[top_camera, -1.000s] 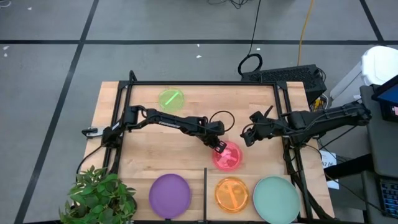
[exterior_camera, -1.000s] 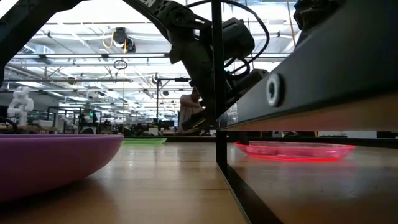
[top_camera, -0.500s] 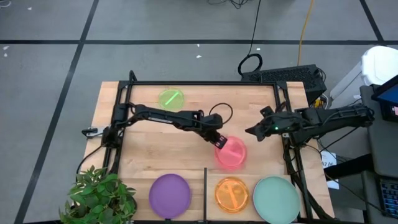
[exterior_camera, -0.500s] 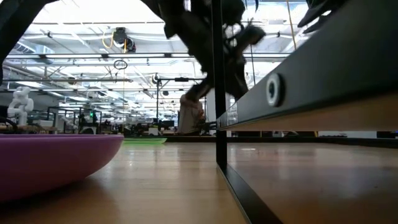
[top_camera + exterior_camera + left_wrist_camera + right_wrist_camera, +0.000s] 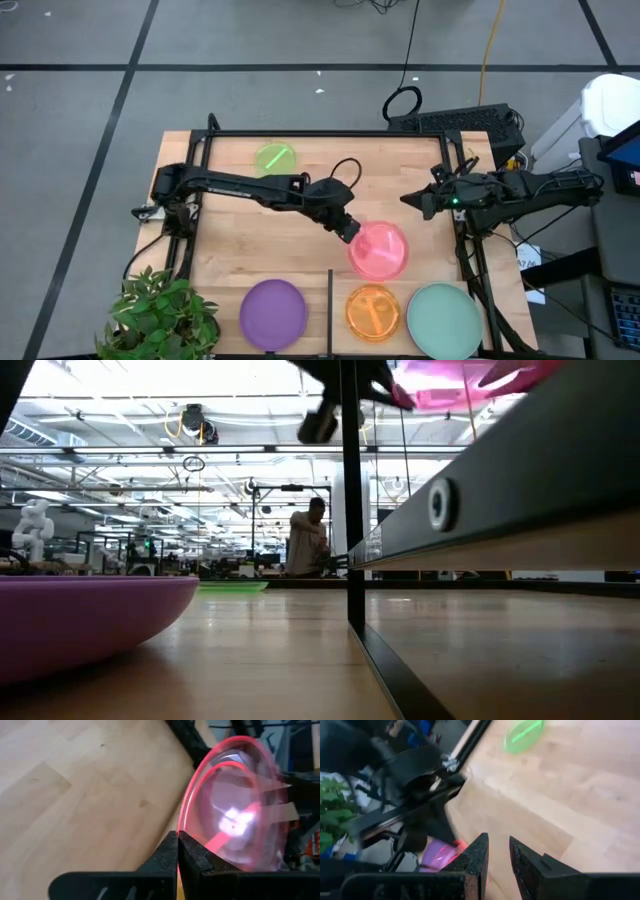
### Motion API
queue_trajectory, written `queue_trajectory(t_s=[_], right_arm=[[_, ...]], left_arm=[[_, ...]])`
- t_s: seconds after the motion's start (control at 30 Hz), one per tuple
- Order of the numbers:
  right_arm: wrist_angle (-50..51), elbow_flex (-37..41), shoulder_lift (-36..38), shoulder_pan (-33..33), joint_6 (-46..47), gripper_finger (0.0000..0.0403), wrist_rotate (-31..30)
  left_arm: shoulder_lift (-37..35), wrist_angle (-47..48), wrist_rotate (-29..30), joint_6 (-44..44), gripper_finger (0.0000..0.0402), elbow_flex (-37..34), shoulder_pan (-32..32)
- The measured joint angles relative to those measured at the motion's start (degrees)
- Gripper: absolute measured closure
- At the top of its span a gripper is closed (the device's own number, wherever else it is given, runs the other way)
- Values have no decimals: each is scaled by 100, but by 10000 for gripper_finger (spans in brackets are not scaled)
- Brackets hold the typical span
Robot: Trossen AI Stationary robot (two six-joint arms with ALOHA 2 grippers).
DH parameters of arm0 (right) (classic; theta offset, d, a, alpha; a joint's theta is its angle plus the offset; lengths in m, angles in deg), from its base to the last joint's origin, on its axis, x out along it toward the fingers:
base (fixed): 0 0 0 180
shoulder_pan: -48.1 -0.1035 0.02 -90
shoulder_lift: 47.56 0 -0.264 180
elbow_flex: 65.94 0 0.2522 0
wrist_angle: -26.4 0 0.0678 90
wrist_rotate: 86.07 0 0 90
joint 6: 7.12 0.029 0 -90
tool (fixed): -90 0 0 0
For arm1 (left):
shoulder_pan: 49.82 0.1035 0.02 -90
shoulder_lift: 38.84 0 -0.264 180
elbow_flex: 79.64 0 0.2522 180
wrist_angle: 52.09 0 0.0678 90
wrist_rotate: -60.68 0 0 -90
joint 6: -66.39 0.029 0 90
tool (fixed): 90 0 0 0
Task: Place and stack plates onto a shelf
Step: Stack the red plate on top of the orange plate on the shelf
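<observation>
Leafy green potted plant [image 5: 160, 318] sits at the near-left corner of the wooden worktop [image 5: 250, 225], partly hanging over its edge. Off the far side there's a coiled black cable [image 5: 402, 102] on the grey floor [image 5: 90, 110], plus a yellow cord [image 5: 489, 50] trailing down. From table height you can spot a person [image 5: 307, 545] standing way back in the big lab hall, and a small white robot figure [image 5: 32, 528] off to the left.

I am working in a large robotics lab or industrial hall. Behind the table [image 5: 250, 650] I see a long open room with bright ceiling lights [image 5: 130, 380], metal racks, other workstations and a person [image 5: 308, 540] standing far away. From above, the floor [image 5: 80, 110] is grey with black tape lines, and cables [image 5: 405, 100] lie on it
</observation>
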Motion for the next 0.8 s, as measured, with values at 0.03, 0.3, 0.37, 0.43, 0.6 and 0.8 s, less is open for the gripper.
queue_trajectory(t_s=[0.03,0.3,0.37,0.43,0.6,0.8], right_arm=[[11,1,18,0,-11,342,-49],[12,0,59,0,-94,342,-204],[14,0,59,0,-97,342,-203],[12,0,59,0,-97,342,-201],[12,0,59,0,-97,342,-200],[12,0,59,0,-187,342,-172]], left_arm=[[-37,-17,33,-68,398,0,-57],[-109,-582,490,-757,399,2,-808],[-100,-556,755,-865,399,2,-1015],[-87,-551,1027,-954,399,2,-1169],[-87,-753,1453,-1078,399,2,-1427],[-87,-979,1571,-1125,399,2,-1619]])
